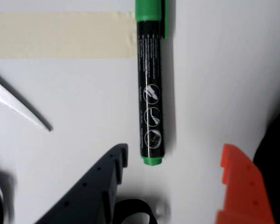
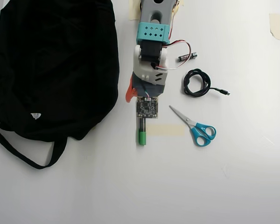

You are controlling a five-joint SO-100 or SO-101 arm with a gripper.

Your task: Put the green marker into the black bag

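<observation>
End effector [image 1: 175,161] wide open, straddling slim green-capped, dark-barrelled marker [image 1: 150,93] on white counter [image 1: 84,93]. Risk: off-centre closure rolls it aside.

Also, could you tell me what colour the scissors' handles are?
Blue; the scissors show it best in the overhead view.

green marker [image 1: 150,100] upright, gripper [image 1: 177,156] apparently spread below

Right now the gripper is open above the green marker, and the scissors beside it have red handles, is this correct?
Not quite. The gripper is open over the green marker, but the scissors have blue handles, not red, as the overhead view shows.
</observation>
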